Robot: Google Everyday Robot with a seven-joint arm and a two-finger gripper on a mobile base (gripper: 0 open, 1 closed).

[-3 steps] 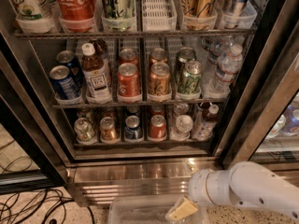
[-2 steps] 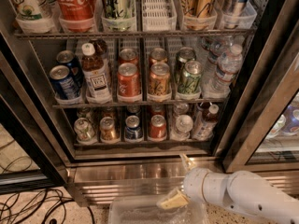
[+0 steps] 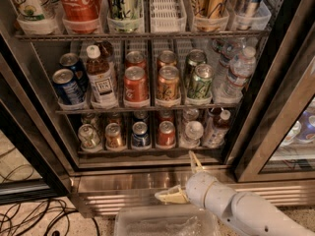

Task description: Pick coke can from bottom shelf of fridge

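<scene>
The coke can (image 3: 166,133) is a small red can with a silver top. It stands at the front of the bottom shelf (image 3: 123,152) of the fridge (image 3: 147,181), fourth lane from the left. My gripper (image 3: 183,179) is open, below and slightly right of the can, in front of the steel base. One pale finger (image 3: 195,162) points up toward the shelf rail. The other finger (image 3: 170,196) points left. The gripper holds nothing and is apart from the can.
On the bottom shelf a silver can (image 3: 88,135), a copper can (image 3: 114,135) and a blue can (image 3: 140,134) stand left of the coke can, with bottles (image 3: 192,131) to its right. The open glass door (image 3: 275,112) is at left. A clear plastic bin (image 3: 165,222) and cables (image 3: 34,218) lie below.
My arm has moved left toward the bottom shelf, and the gripper now points at the fridge with its fingers spread. The cans have not moved.
</scene>
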